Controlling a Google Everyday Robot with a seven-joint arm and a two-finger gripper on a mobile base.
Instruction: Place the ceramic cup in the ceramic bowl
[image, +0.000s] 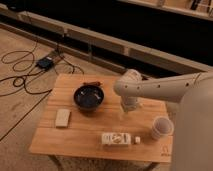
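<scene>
The ceramic cup (161, 127) is small, white and tapered. It stands upright near the right edge of the wooden table (85, 132). The ceramic bowl (89, 97) is round, dark and glossy, and sits at the table's back middle. My gripper (126, 113) hangs down from the white arm (165, 87) that reaches in from the right. It is over the table between the bowl and the cup, to the right of the bowl and left of and behind the cup. It holds nothing that I can see.
A white carton with dark markings (116, 138) lies near the front edge, with a small white piece (137, 140) beside it. A flat beige block (62, 118) lies at the left. A brown object (92, 83) lies behind the bowl. Cables and a small box (45, 62) are on the floor.
</scene>
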